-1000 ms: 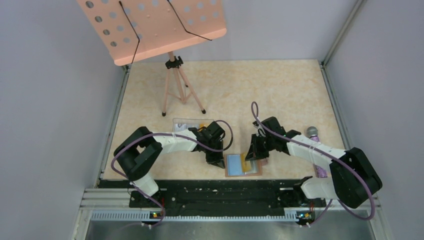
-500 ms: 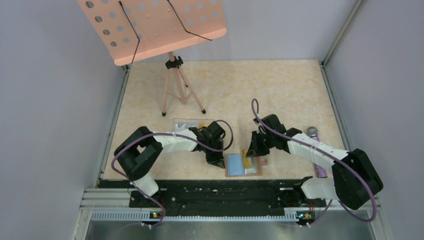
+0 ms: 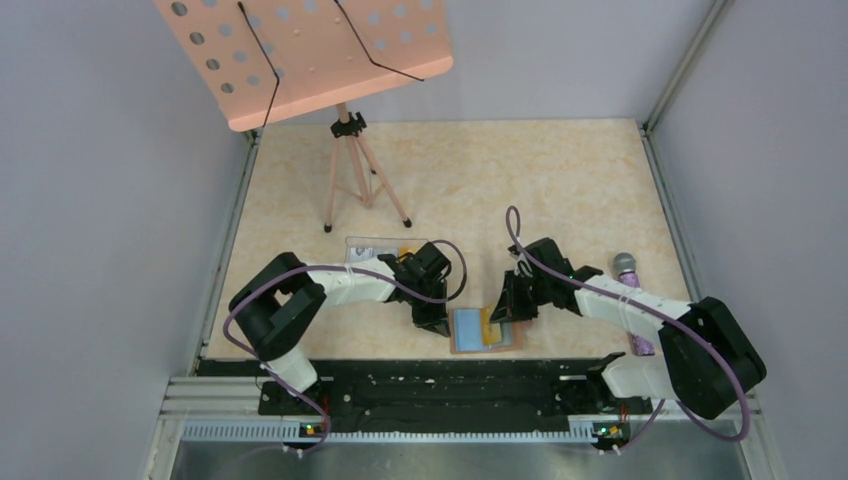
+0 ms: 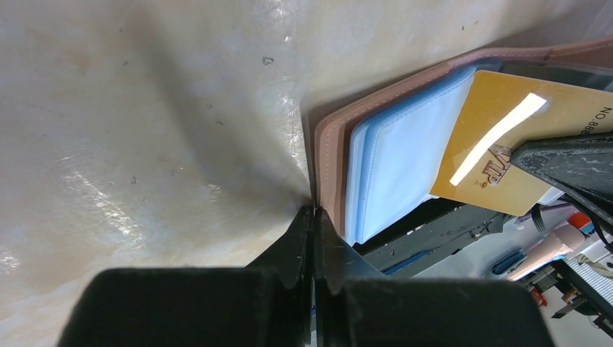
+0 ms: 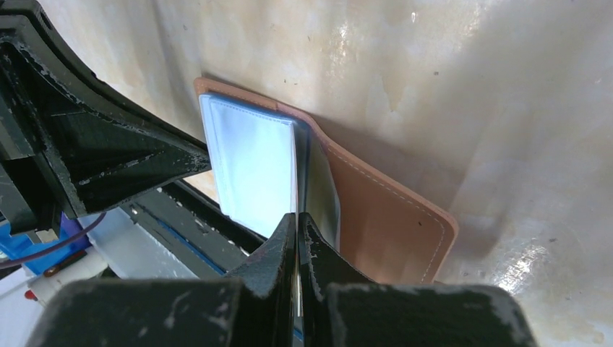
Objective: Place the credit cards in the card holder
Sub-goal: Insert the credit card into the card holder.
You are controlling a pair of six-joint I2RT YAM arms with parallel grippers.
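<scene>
left gripper (image 4: 313, 217): fingers clenched, tips meeting at the brown left edge of the card holder (image 4: 331, 155) | right gripper (image 5: 296, 219): grasping a gold VIP credit card (image 4: 499, 130), edge-on over the blue sleeves (image 5: 249, 163) | holder: open, flat on the table (image 3: 560, 180) near its front edge, between both arms | clear box (image 3: 370, 246): behind the left wrist

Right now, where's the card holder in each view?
Top external: card holder lies open at the table's near edge, centre.
Left wrist: card holder right of centre, brown edge facing the camera.
Right wrist: card holder centre, open.
Shared landmark: its pale blue sleeves.
</scene>
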